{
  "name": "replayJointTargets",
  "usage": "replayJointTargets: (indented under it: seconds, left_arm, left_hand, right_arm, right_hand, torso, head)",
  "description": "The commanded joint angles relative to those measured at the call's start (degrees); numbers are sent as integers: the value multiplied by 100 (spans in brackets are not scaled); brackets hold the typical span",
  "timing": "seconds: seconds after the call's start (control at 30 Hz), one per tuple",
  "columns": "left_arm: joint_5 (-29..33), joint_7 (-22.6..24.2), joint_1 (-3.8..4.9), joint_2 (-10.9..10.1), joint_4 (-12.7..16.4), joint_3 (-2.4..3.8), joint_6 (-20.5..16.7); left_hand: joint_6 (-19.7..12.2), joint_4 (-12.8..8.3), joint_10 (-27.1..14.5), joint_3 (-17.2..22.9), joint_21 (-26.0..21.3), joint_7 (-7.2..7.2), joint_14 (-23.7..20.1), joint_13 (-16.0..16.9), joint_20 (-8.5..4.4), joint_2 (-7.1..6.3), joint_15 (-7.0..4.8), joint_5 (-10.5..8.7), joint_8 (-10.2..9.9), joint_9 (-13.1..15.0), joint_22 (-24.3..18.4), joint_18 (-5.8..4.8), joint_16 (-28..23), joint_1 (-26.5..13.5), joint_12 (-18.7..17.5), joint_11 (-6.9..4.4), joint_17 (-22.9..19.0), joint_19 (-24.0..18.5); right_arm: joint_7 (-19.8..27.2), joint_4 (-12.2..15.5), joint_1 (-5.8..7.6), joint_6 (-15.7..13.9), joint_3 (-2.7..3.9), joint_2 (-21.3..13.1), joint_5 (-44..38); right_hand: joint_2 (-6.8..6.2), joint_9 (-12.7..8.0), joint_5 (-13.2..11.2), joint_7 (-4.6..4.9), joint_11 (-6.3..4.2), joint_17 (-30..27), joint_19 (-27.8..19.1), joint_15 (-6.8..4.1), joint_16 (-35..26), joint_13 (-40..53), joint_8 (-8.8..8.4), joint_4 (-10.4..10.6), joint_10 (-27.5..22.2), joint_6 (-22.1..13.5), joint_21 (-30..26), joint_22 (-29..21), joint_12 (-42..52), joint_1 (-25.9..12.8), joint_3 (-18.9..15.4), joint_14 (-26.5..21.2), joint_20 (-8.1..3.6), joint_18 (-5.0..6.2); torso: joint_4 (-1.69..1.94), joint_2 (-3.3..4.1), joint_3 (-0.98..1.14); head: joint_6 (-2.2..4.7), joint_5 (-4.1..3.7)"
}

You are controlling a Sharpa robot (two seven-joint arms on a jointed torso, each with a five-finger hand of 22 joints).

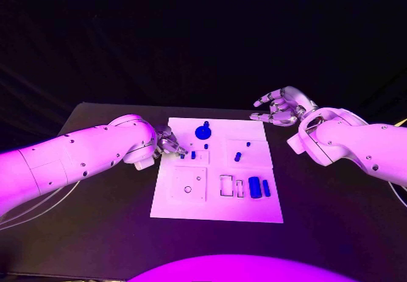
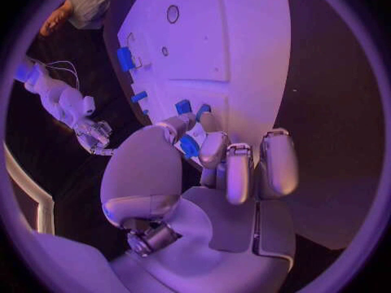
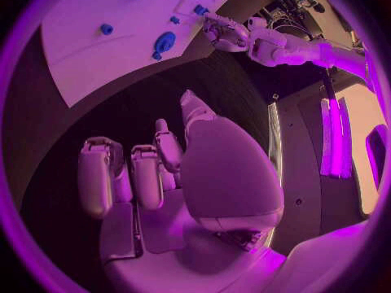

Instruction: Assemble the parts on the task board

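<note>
Two hands in play, only the left one working. Nearest on the task board (image 1: 254,211): a pair of upright blue cylinders (image 1: 256,187) beside an open rectangular slot (image 1: 226,185), well away from either hand's fingers. A square panel with a small ring hole (image 1: 187,190) sits on the board's left half, also untouched.

Further in, the left hand (image 1: 168,144) reaches over the board's left edge. Its fingertips (image 2: 189,120) sit right at two small blue parts (image 2: 192,107); fingers narrow and curled toward them. Cannot tell if anything is actually pinched — contact is hidden by the fingers.

Beyond those fingertips: a small blue peg (image 1: 238,156) mid-board, then a round blue knob part (image 1: 203,131) near the far edge.

Farthest: the right hand (image 1: 280,107), lifted off the board past its far right corner, fingers loosely curled, holding nothing.

Step, as I judge it: the left hand picking or seating a small blue part at the board's left side. Next move likely needs a firm pinch, then a straight push into its socket; risk is the part slipping sideways.
</note>
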Motion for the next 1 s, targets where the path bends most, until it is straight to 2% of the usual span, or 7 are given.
replayJointTargets:
  seconds: [0.03, 0.5, 0.7, 0.77, 0.8, 0.87, 1.0]
  left_arm:
    - [5, 7, 0, 7, 0, 4, -34]
    - [323, 128, -2, -41, 46, 73, -332]
    - [707, 650, -1, -133, 125, 175, -667]
    - [874, 1058, -1, -159, 162, 197, -852]
    - [953, 1398, -1, -166, 185, 206, -984]
    - [955, 1800, -1, -154, 210, 214, -1132]
    - [555, 2501, -4, -77, 230, 218, -1305]
  left_hand:
    - [51, 86, 124, -286, 39, -2, 617, 67, -34, -14, -79, -154, 3, 78, 71, -100, 102, -37, -3, -71, 1592, 72]
    - [-211, 564, -179, -995, -137, 104, 541, -358, 20, 9, -18, -826, -32, 167, -224, -34, -34, -63, -304, 21, 1331, -127]
    - [-611, 563, -809, -1451, -460, 250, 436, -1262, 97, 179, 80, -969, -166, 171, -768, 77, -206, -29, -962, 147, 1029, -501]
    - [-1027, 544, -1558, -1608, -905, 452, 186, -2105, 242, 278, 246, -935, -344, 93, -1455, 206, -523, 217, -1594, 349, 493, -1024]
    - [-1556, 544, -2225, -1537, -1651, 719, -318, -2348, 413, 374, 478, -863, -589, -85, -2500, 403, -1013, 710, -1877, 593, -284, -1861]
    - [-1770, 516, -2511, -1449, -1923, 837, -531, -2455, 514, 425, 571, -845, -700, -239, -2841, 485, -1162, 1053, -1966, 699, -566, -2112]
    - [-1862, 320, -3297, -505, -2872, 1063, -2402, -3199, 775, 183, 852, -880, -1186, -1056, -3561, 580, -2771, 2189, -2782, 957, -2769, -2769]
  right_arm:
    - [16, 4, -4, -1, 2, -2, -4]
    - [30, -5, -4, -10, 2, 4, -3]
    - [46, -10, -6, -28, 2, 1, 1]
    - [55, -13, -6, -37, 2, -1, 3]
    - [62, -16, -6, -44, 2, -2, 6]
    - [73, -21, -7, -53, 2, -4, 9]
    - [98, -31, -7, -62, 1, -4, 20]
  right_hand:
    - [27, 39, 47, -2, -23, 828, 170, -23, -92, -32, 113, 58, -71, -39, -51, 976, -74, -155, 142, 486, -70, 25]
    - [22, 39, 46, -1, -22, 825, 166, -23, -94, -39, 115, 64, -77, -44, -63, 969, -81, -171, 135, 486, -70, 27]
    - [22, 39, 46, -1, -22, 825, 166, -23, -94, -39, 115, 64, -77, -44, -63, 969, -81, -171, 135, 486, -70, 27]
    - [21, 38, 46, 0, -21, 822, 167, -22, -96, -39, 115, 68, -77, -48, -61, 970, -80, -183, 131, 485, -70, 26]
    - [22, 38, 46, 0, -21, 815, 164, -22, -100, -42, 115, 67, -80, -48, -70, 966, -84, -184, 131, 483, -70, 28]
    - [22, 38, 46, 0, -21, 812, 164, -22, -102, -49, 115, 67, -85, -49, -71, 965, -91, -184, 131, 482, -70, 28]
    - [25, 37, 50, 1, -21, 737, 118, -22, -148, -156, 117, 56, -182, -59, -190, 897, -214, -171, 139, 462, -70, 55]
  torso:
    - [-1, -1, -1]
    - [-5, 1, -3]
    - [0, -6, 2]
    - [3, -7, -2]
    - [2, -5, -3]
    - [4, -6, -4]
    - [-3, 7, -7]
  head:
    - [2, -1]
    - [7, -13]
    - [29, -25]
    - [45, -33]
    - [58, -37]
    - [63, -43]
    - [95, -61]
